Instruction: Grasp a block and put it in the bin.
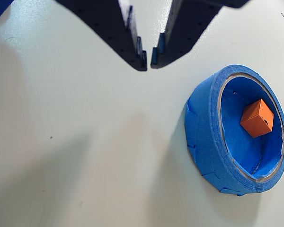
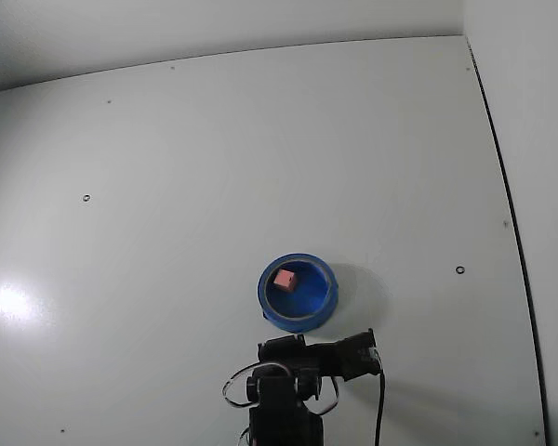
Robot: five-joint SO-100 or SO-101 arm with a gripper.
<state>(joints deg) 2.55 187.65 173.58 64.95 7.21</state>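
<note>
Resting inside the bin (image 1: 206,137), against its far inner wall in the wrist view, the block (image 1: 257,118) lies tilted on the blue floor; the fixed view shows the block (image 2: 284,278) in the bin (image 2: 298,317) too. The placing looks done, with nothing left but pulling the arm clear. The gripper (image 1: 149,59) hangs beside the bin, empty, its jaws nearly closed with a thin gap between them. The white table (image 2: 167,186) around is bare and nothing blocks the way.

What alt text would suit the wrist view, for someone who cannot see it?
A small orange-red block lies inside a round blue bin at right, on a pale table. The dark claw hangs at top, empty, its tips nearly together.
</note>
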